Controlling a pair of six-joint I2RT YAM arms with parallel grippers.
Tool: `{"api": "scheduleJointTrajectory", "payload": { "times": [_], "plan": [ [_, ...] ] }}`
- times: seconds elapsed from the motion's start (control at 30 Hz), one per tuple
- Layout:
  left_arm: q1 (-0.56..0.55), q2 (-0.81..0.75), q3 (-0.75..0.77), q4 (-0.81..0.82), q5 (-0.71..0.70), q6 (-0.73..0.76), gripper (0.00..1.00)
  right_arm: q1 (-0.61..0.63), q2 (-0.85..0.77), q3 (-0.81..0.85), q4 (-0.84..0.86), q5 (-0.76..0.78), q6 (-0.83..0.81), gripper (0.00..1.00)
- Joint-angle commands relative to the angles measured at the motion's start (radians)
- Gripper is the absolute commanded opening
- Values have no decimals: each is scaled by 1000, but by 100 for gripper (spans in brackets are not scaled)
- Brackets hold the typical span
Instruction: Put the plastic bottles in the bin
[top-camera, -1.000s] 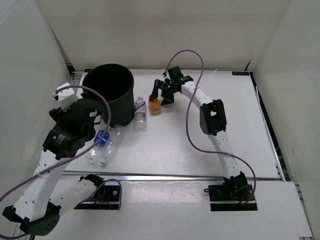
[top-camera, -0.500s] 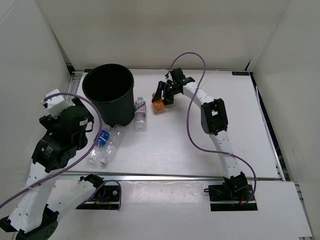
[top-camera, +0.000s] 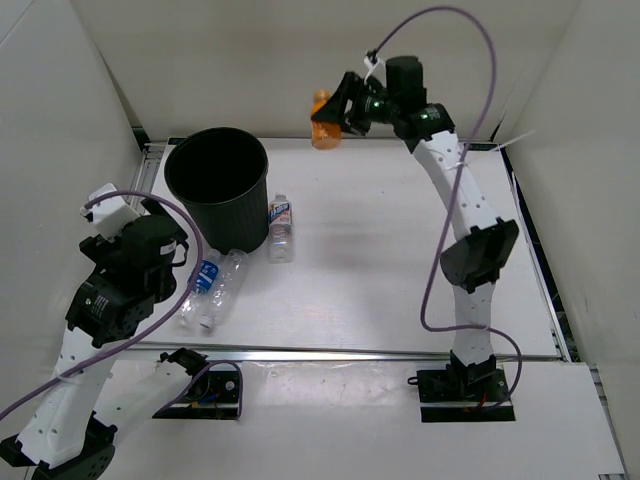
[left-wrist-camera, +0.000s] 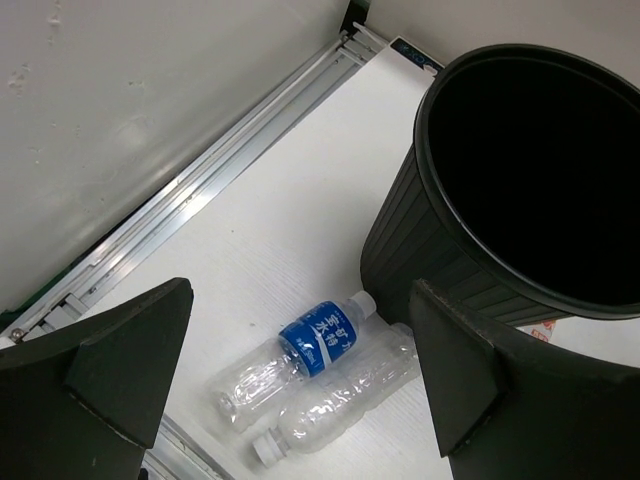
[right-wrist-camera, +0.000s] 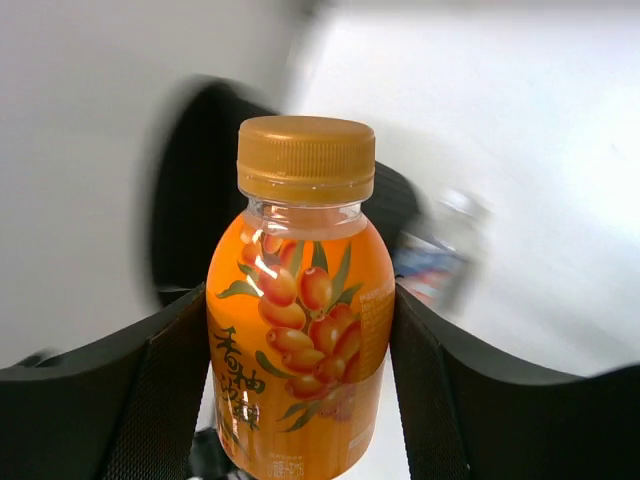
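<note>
White tabletop (top-camera: 380, 290), matte, boxed in by plain white walls (top-camera: 300, 60) at the back and both sides; an aluminium rail (left-wrist-camera: 200, 190) runs along the left edge.

Item 1, orange bottle (top-camera: 322, 120) (right-wrist-camera: 300, 330): short, with a gold screw cap. Its label shows orange berries with green leaves and a dark column of East Asian characters. It is clamped at the body between the two fingers of the right gripper (top-camera: 333, 115) and raised off the table, against the back wall, up and to the right of the bin.

Item 2, bin (top-camera: 225, 215) (left-wrist-camera: 420, 240): black and ribbed, upright at the far left, mouth open.

Item 3, white-labelled bottle (top-camera: 281, 228): lies just beside the bin's right flank; its print is too small to read.

Item 4, blue-labelled bottle (left-wrist-camera: 300, 355): white characters on a blue band. It lies beside a second clear bottle (left-wrist-camera: 340, 410) at the bin's near foot.

Item 5, left gripper (left-wrist-camera: 295, 330): jaws wide apart, holding nothing, above that pair.

Open white surface stretches from the white-labelled bottle to the table's right edge.
</note>
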Motion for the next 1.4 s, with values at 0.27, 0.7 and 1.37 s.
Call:
{"api": "scheduleJointTrajectory", "payload": {
  "times": [0.27,0.7,1.37],
  "plan": [
    [3,-39,-56,43,81,-29,100,184,14,142,437,-259,349,23],
    [3,-48,5,-6,203,15,100,236,162,190,637,-224,475,29],
    [3,-65,-4,-17,271,26,100,267,226,204,589,-204,504,92]
  ]
}}
